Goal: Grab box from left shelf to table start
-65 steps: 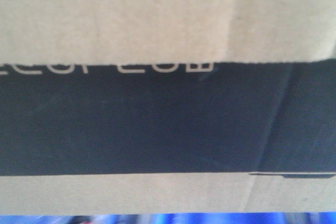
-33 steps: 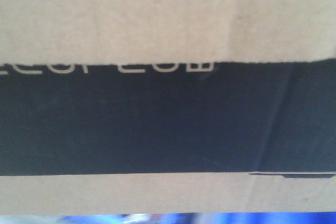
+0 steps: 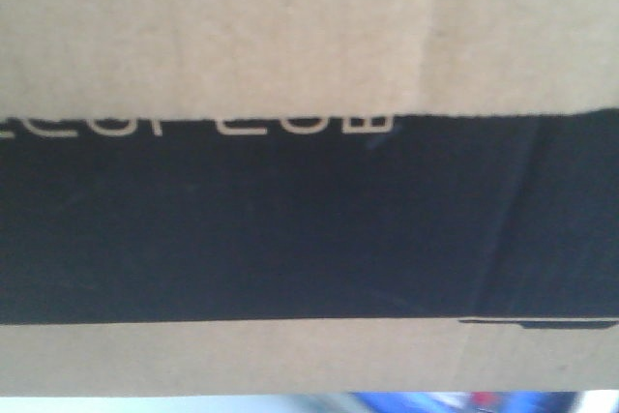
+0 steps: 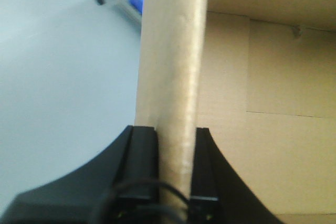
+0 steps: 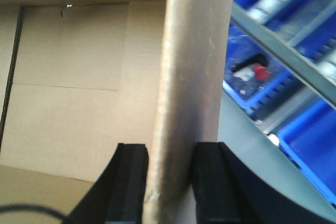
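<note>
The box (image 3: 290, 45) is held between both arms, so near that it fills the front view. Each arm straddles one side wall, one finger inside and one outside: the left jaws clenched on the left wall, the right jaws on the right, probably to keep the load level. The blue shelf (image 5: 286, 51) lies beyond on the right, and the pale worktop (image 4: 58, 77) on the left. Whether the box rests on it, I cannot tell.

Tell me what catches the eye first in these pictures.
A cardboard box with a wide black band fills the whole front view. The left gripper and the right gripper each clamp an upright wall of it. Bright blue bins show past the right gripper.
</note>
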Robot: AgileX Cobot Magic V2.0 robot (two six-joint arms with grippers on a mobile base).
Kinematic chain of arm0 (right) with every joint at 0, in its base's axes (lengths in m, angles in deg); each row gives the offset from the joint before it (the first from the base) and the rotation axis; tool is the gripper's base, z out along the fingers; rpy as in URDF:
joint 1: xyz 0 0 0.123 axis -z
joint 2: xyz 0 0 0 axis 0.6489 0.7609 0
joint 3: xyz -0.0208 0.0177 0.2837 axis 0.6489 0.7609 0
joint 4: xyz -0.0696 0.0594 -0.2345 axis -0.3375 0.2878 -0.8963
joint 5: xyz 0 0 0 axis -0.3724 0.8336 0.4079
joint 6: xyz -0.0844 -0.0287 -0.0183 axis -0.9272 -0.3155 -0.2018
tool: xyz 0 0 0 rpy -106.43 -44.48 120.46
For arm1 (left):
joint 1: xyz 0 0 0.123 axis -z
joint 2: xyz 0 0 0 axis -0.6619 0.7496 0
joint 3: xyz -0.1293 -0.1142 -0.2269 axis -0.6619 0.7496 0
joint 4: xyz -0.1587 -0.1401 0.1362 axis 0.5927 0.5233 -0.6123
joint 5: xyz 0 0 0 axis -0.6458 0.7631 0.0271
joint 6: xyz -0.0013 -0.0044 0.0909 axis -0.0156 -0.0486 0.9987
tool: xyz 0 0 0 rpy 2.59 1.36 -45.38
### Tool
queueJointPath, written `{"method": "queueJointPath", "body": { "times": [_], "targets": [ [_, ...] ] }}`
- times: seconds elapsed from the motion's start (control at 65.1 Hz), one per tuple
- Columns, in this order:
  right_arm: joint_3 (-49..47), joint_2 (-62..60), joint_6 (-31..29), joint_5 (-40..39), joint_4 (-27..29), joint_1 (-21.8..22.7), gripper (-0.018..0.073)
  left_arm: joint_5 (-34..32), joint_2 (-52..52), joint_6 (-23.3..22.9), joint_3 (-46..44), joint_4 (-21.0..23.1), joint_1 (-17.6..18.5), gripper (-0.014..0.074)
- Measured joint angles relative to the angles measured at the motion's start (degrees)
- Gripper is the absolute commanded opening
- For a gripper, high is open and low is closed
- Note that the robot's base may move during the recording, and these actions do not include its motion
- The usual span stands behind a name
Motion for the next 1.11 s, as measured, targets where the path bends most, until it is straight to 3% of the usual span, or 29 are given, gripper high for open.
{"method": "queueJointPath", "body": {
  "times": [1.106],
  "targets": [
    [0.0,0.0,0.0,0.0,0.0,0.0,0.0055,0.0,0.0,0.0,0.0,0.0,0.0,-0.0102]
  ]
}}
